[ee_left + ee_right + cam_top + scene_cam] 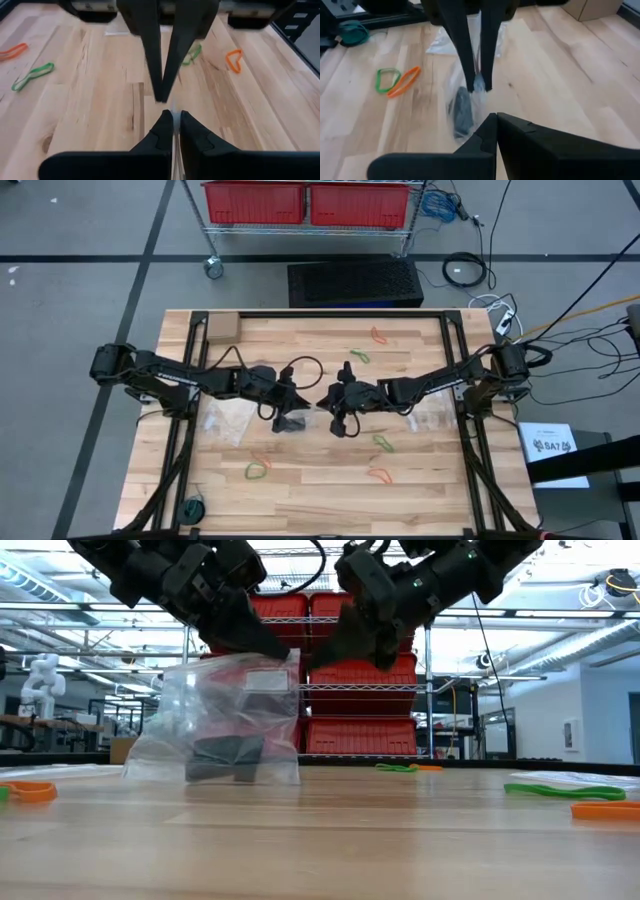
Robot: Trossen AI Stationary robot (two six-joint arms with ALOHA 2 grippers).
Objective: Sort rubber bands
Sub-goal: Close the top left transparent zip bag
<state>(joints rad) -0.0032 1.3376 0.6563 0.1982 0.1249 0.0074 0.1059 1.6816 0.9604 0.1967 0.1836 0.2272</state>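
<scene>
On the pale, planked wooden counter (320, 480), going left to right: a flat clear plastic zip bag (222, 420) lies under the left arm. Beside it, the left gripper (292, 402) is clenched on the top edge of a second, crinkled clear plastic zip bag (225, 720), which hangs down to the counter with a dark grey object in its bottom. The right gripper (328, 400) meets it at the middle of the counter, its fingers pressed together at the same bag's top edge; whether they pinch the film I cannot tell.

Loose thin rubber loops lie scattered: near the front left, one orange-red band (261, 460) and one green band (257, 472); at the back, one green band (359, 356) and one orange-red band (379, 335); front right, one green band (383, 443) and one orange-red band (378, 474). A third clear bag (435, 415) lies under the right arm. A small cardboard box (221, 328) sits at the back left corner, and a teal tape roll (192, 508) at the front left.
</scene>
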